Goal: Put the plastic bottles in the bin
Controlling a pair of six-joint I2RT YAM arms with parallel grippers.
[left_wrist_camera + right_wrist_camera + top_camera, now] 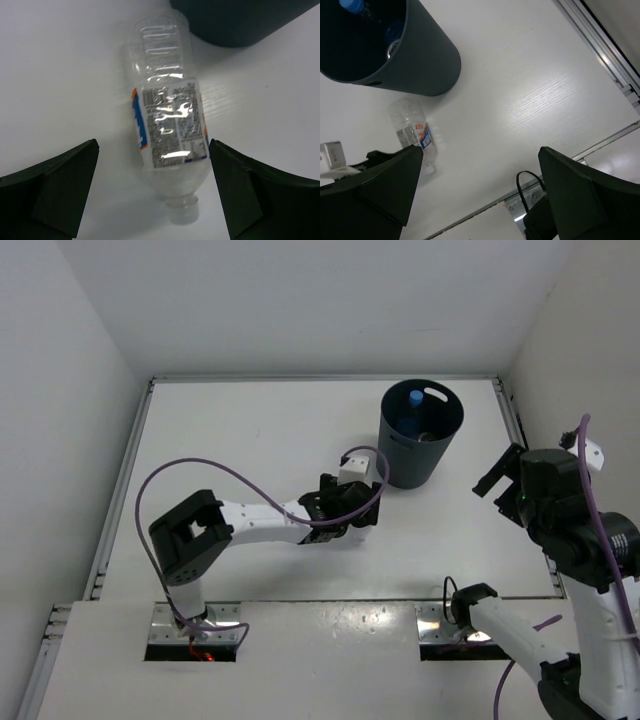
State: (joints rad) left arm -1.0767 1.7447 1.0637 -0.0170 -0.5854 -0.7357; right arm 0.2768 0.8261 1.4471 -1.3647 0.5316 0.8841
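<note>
Straddling the labelled bottle [167,125] lying on the bench [50,75] just beside the bin [408,462], my left hand [152,150] stands released, ready to grasp across its body; right hand [480,155] released, held aside.

I see dense print on the paper label [170,127] of the bottle [160,45] on the table [60,75]; too fine and glared for me to read. I can read nothing else in my views.
</note>
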